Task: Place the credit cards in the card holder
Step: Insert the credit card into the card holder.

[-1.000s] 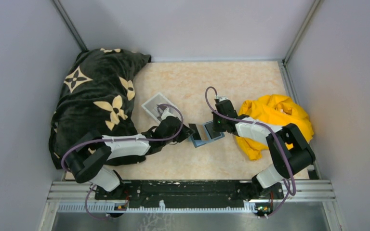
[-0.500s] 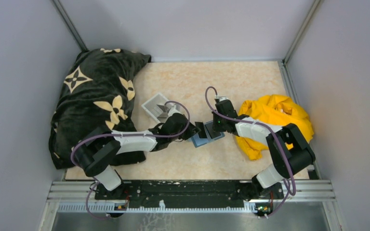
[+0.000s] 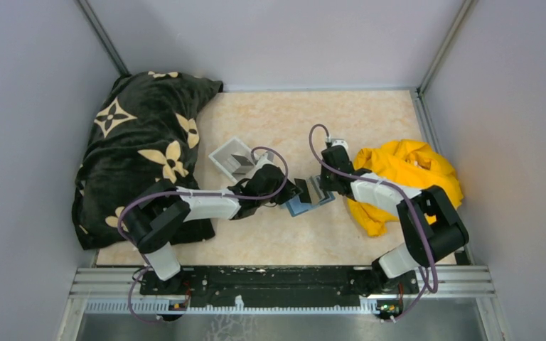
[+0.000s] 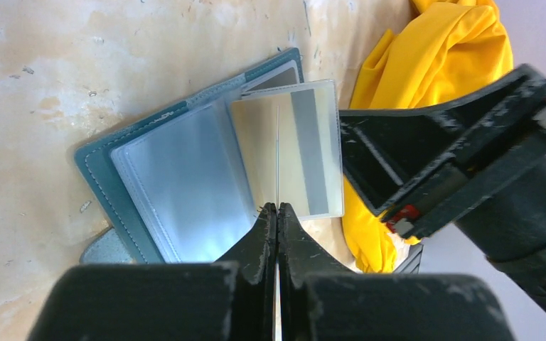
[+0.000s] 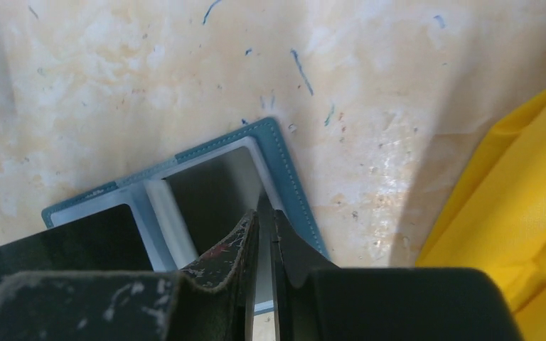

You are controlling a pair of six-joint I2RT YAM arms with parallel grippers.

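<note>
The teal card holder (image 3: 300, 207) lies open mid-table, its clear sleeves showing in the left wrist view (image 4: 103, 170) and the right wrist view (image 5: 291, 170). My left gripper (image 3: 297, 190) is shut on a thin credit card, seen edge-on (image 4: 277, 156) between its fingertips (image 4: 277, 207), just over the open holder. My right gripper (image 3: 318, 187) is shut (image 5: 264, 213) on a clear sleeve page at the holder's right side. That page stands up with a yellow-tan card (image 4: 256, 153) in it. A dark card face (image 5: 71, 241) shows at the lower left of the right wrist view.
A small clear-white tray (image 3: 222, 153) with a grey card (image 3: 240, 160) in it stands behind my left arm. A black patterned blanket (image 3: 142, 142) fills the left side. A yellow cloth (image 3: 405, 170) lies at the right, beside my right arm. Grey walls enclose the table.
My left arm has shifted slightly right at the open card holder, carrying the card. My right gripper has shifted slightly back and right, still at the holder.
</note>
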